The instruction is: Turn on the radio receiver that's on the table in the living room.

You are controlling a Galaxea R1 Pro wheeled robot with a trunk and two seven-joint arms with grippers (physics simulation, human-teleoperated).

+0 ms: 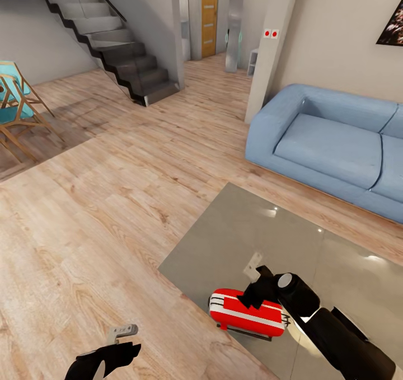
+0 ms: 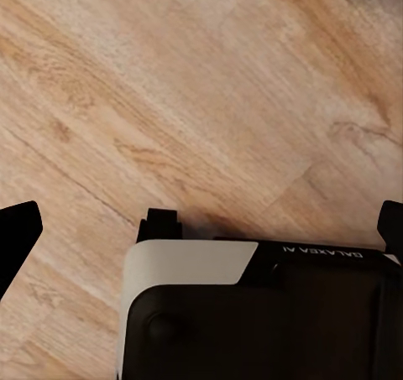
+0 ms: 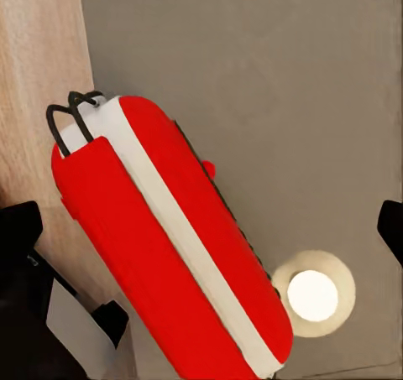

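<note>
i have the right gripper (image 1: 258, 284) hovering just above the radio receiver (image 1: 246, 311), which lies near the bench (image 1: 235, 234) edge nearest me, jaws apart, so next i judge i press its switch, while the left gripper (image 1: 120, 335) hangs spread over floor.

- Lower right of the left wrist view: small pale lettering on the black arm housing (image 2: 319, 258), appearing upside down, reading "GALAXEA AI".
- No other legible text, numbers or signs anywhere.
</note>
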